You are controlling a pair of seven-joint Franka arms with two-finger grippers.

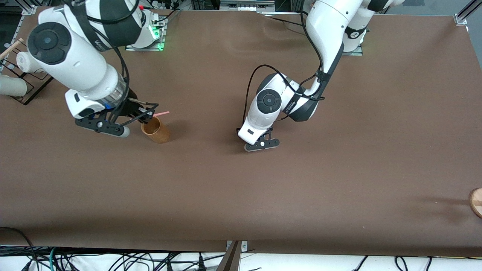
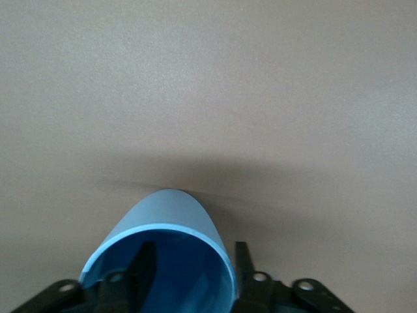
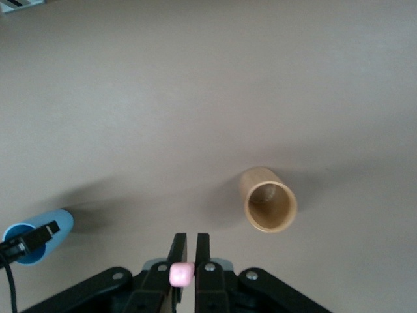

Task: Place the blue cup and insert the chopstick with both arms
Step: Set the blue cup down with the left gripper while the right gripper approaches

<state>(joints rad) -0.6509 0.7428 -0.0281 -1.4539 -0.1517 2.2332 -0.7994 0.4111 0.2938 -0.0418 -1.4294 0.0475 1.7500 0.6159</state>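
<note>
blue cup (image 2: 171, 225): upright on the bench (image 1: 339, 169) near mid-table, placement looks done | my left fingers (image 2: 144, 261): parted astride its rim, no grip | chopstick (image 1: 162, 113): pinched shut in my right fingers (image 3: 177, 253), over the tan holder (image 1: 156, 130) (not the cup) | left: insertion

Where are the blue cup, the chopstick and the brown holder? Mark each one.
blue cup (image 2: 171, 215): left wrist view, on its outer wall near the rim.
chopstick (image 3: 181, 274): right wrist view, on its pink end face.
brown holder (image 1: 158, 132): front view, on its side wall.
</note>
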